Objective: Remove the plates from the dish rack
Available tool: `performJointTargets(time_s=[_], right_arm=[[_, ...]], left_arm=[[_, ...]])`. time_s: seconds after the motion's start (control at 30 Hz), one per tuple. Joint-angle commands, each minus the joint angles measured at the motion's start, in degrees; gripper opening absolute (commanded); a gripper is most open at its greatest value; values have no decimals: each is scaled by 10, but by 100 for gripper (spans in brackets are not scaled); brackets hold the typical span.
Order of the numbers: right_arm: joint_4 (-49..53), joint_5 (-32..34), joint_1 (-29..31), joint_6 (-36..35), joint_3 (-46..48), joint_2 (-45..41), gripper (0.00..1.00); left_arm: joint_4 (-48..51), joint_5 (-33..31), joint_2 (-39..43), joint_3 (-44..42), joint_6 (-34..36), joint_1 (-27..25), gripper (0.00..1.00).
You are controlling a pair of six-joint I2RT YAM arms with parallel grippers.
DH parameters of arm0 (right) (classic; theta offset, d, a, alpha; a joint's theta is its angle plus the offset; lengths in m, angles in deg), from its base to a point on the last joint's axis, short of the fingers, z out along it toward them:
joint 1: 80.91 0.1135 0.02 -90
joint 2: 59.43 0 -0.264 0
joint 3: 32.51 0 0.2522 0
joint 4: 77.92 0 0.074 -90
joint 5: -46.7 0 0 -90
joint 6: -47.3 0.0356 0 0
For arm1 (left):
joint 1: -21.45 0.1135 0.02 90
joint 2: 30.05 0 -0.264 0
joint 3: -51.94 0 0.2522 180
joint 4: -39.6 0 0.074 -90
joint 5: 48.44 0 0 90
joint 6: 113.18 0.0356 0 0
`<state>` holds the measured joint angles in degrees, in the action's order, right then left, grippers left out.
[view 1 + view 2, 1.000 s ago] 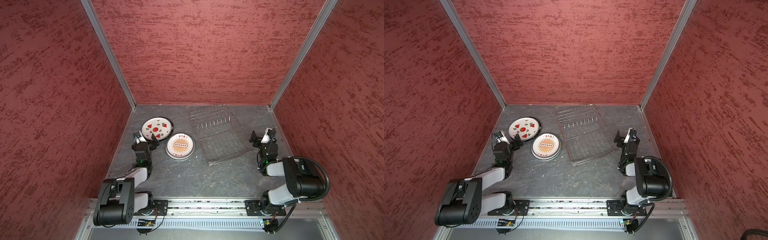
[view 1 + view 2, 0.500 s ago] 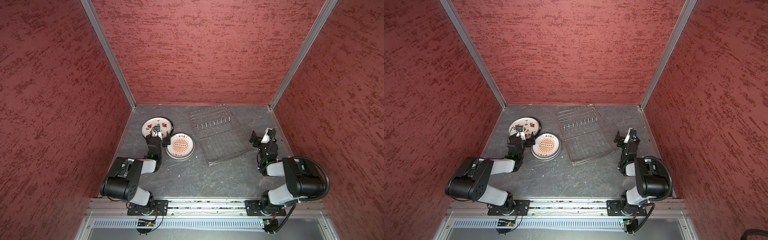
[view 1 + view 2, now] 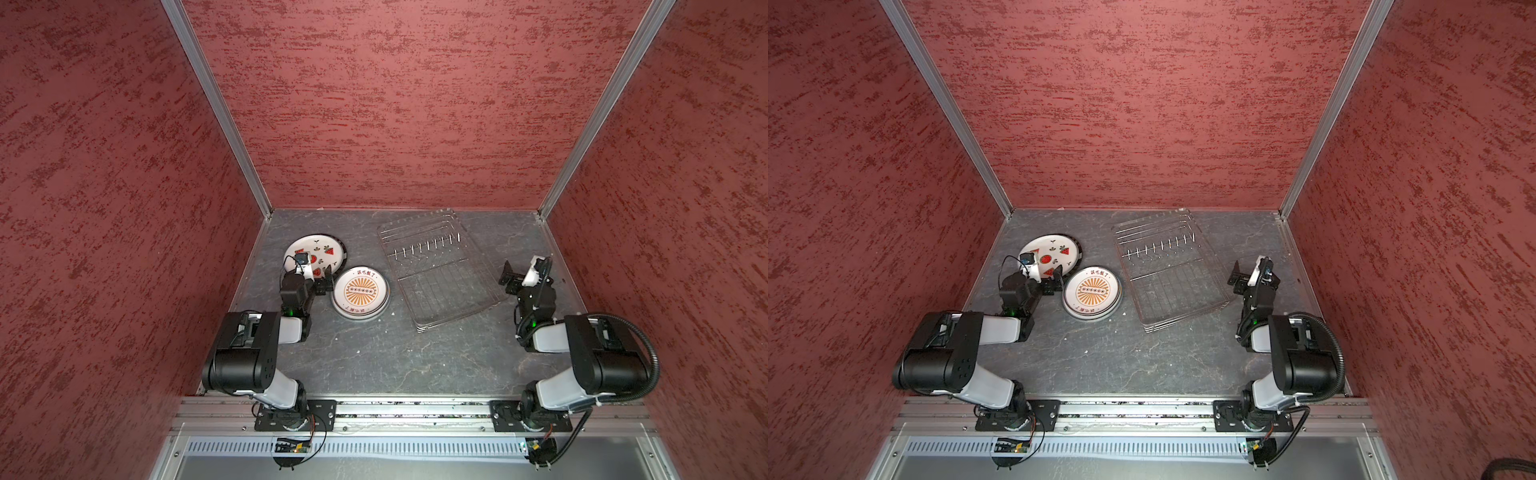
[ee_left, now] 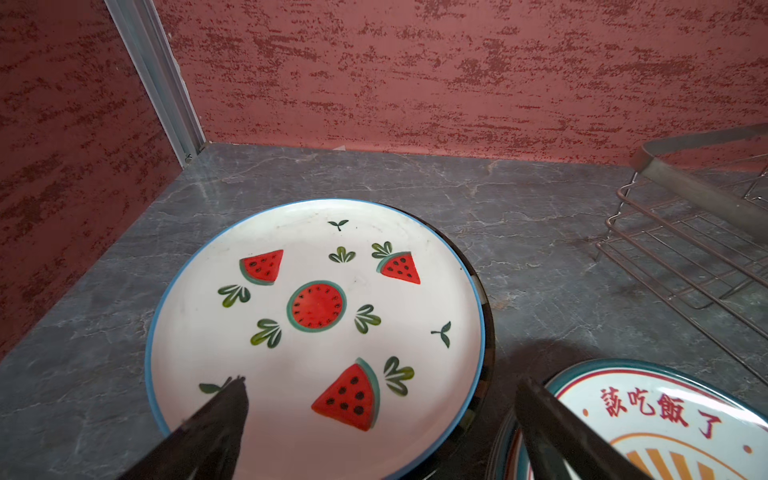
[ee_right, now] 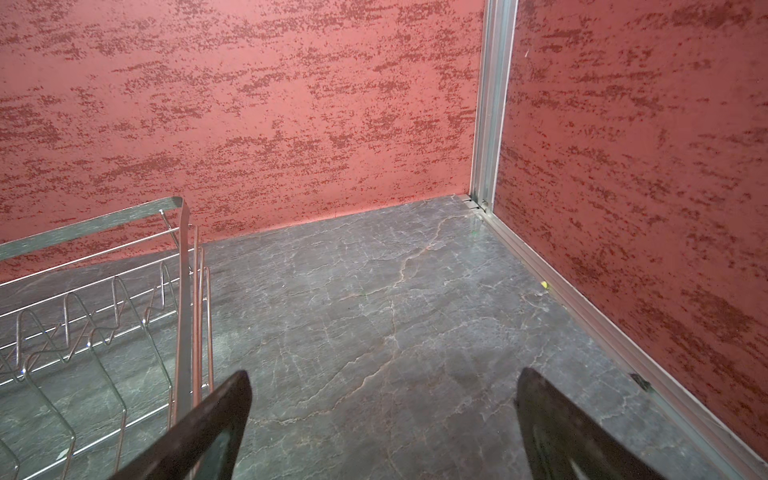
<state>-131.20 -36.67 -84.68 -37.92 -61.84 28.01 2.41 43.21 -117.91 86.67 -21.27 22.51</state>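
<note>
The dish rack [image 3: 432,282] [image 3: 1167,282], a silver wire tray with a row of short prongs, lies at the back right of centre and holds no plates. A watermelon plate [image 3: 322,251] [image 3: 1057,251] [image 4: 316,311] lies flat on a dark-rimmed plate [image 4: 487,332]. Beside it a sunburst plate [image 3: 360,291] [image 3: 1093,291] [image 4: 665,419] with red characters tops a small stack. My left gripper [image 3: 316,277] [image 3: 1049,277] [image 4: 382,382] hovers open over the watermelon plate's near edge, between the two stacks. My right gripper [image 3: 521,270] [image 3: 1250,270] [image 5: 382,378] stands open and empty over bare floor, right of the rack [image 5: 183,291].
Red textured walls close in the grey stone floor [image 3: 374,357] on three sides, with metal corner posts [image 3: 216,108]. The rack's rim [image 4: 698,191] lies right of the plates. Both arm bases sit on a rail [image 3: 415,411] at the front edge.
My left arm has shifted a little to the right from the watermelon plate's left edge, bringing its open gripper over the plate's near edge, next to the sunburst plate. The right arm has stayed still.
</note>
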Motion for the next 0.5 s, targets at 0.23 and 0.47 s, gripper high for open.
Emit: performJointTargets(time_s=[0.23, 0.47], right_arm=[[6, 4, 3, -14, -2, 9, 99], [10, 5, 5, -16, -5, 9, 99]], left_arm=[[0, 15, -1, 10, -9, 6, 99], [1, 15, -1, 10, -9, 6, 99]])
